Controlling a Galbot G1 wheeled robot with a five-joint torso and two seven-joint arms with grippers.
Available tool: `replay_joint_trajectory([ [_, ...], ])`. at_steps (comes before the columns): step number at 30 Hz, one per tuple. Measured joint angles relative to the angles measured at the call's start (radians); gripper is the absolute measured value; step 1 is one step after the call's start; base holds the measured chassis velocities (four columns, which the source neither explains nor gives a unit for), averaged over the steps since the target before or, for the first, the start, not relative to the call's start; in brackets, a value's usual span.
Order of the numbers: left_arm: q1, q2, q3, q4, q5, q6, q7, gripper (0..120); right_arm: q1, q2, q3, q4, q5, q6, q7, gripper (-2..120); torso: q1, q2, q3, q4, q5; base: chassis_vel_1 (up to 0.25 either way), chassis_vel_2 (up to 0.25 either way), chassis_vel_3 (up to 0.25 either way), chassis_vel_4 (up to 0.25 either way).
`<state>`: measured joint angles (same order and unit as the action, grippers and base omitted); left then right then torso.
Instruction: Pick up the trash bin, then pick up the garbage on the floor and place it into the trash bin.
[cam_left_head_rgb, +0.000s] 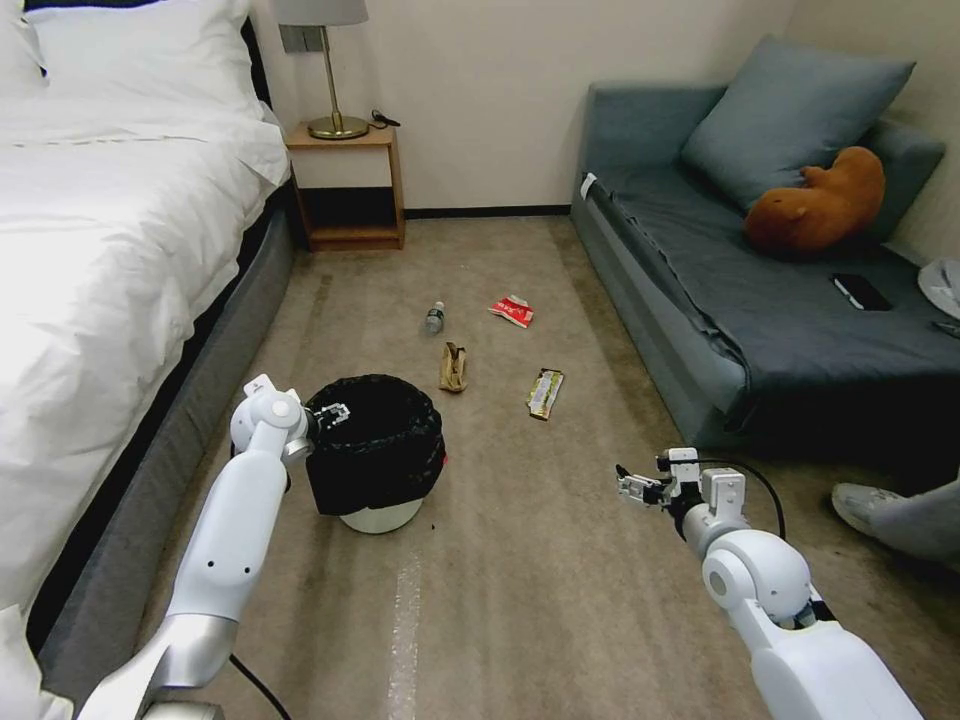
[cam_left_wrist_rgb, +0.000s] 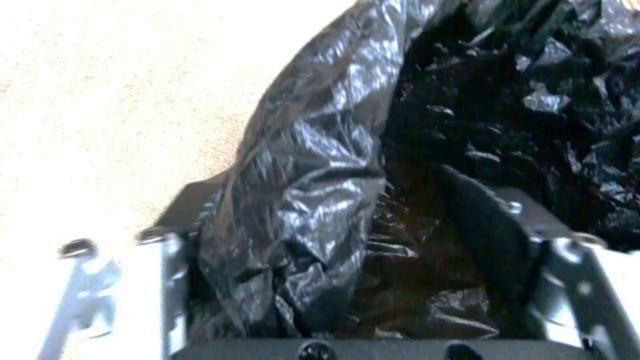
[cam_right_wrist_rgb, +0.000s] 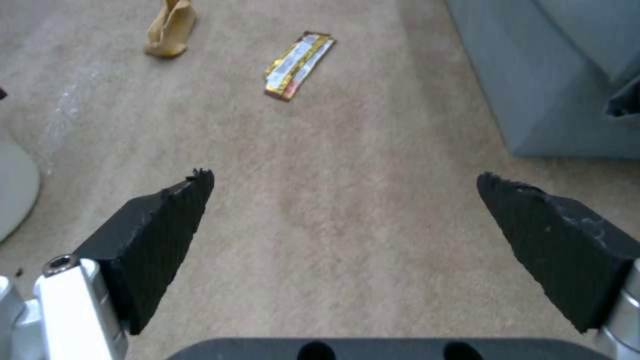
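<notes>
- Left pincer (cam_left_head_rgb: 335, 413) straddles the trash bin (cam_left_head_rgb: 375, 455) rim, one finger (cam_left_wrist_rgb: 483, 220) inside the black liner; whether it is clamped I cannot tell. Bin looks still on the floor.
- Bottle (cam_left_head_rgb: 434, 318), paper bag (cam_left_head_rgb: 453, 367), red packet (cam_left_head_rgb: 512, 311), wrapper (cam_left_head_rgb: 545, 392): all uncollected on the carpet.
- Right pincer (cam_left_head_rgb: 632, 484) released, empty, hovering low.

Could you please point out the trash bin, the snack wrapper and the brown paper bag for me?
trash bin (cam_left_head_rgb: 380, 517): head view, bare white base.
snack wrapper (cam_right_wrist_rgb: 298, 65): right wrist view, its middle.
brown paper bag (cam_left_head_rgb: 453, 367): head view, its middle.
</notes>
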<state>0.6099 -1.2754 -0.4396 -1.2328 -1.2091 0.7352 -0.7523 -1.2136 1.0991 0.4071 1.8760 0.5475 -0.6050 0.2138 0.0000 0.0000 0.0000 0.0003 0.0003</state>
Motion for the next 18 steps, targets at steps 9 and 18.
replay_joint_trajectory([
  [9,0.013,0.009,-0.012,-0.003,0.012,0.0,0.03,34,0.004,-0.002,-0.014,0.008,0.015,-0.008,0.003,100,0.0,0.0,0.0,-0.0002,-0.0006,0.0,0.0,0.0,0.0],
  [18,0.05,0.022,-0.026,-0.041,0.074,0.002,0.09,7,0.0,0.003,-0.028,0.01,0.015,-0.009,0.006,100,0.0,0.0,0.0,-0.0004,-0.0007,0.0,0.0,0.0,0.0],
])
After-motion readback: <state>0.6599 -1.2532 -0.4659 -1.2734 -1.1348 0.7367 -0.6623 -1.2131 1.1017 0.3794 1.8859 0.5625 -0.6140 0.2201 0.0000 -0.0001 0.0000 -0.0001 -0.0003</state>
